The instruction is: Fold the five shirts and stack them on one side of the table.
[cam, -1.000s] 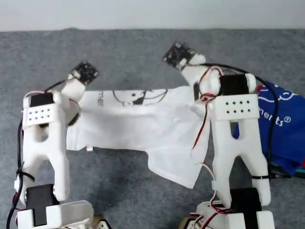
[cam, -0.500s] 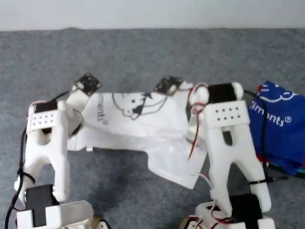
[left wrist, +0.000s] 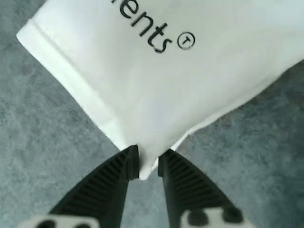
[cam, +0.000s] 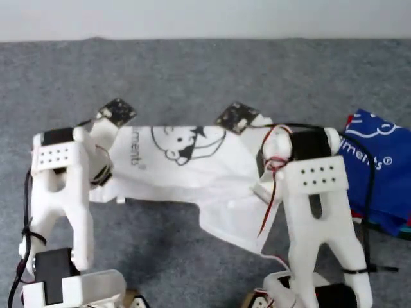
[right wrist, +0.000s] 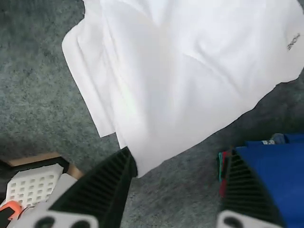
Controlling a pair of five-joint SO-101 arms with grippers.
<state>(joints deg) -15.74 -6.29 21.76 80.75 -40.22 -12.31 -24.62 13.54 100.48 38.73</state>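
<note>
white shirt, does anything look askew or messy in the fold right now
Yes. The white shirt is not a neat rectangle: a loose flap juts out at an angle from its near edge, so the fold looks skewed. The left gripper is slightly open around one corner.

We've got L arm [cam: 56, 154] & R arm [cam: 327, 183] both bent fwd over the table, wrists pitched down. L gripper [left wrist: 148, 165]: jaws nearly together, around a white shirt [left wrist: 190, 85] corner. R gripper [right wrist: 179, 164]: jaws spread wide apart.

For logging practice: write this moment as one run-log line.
left gripper: slightly open around white printed fabric shirt | right gripper: open beside it | blue printed shirt: at right
</note>
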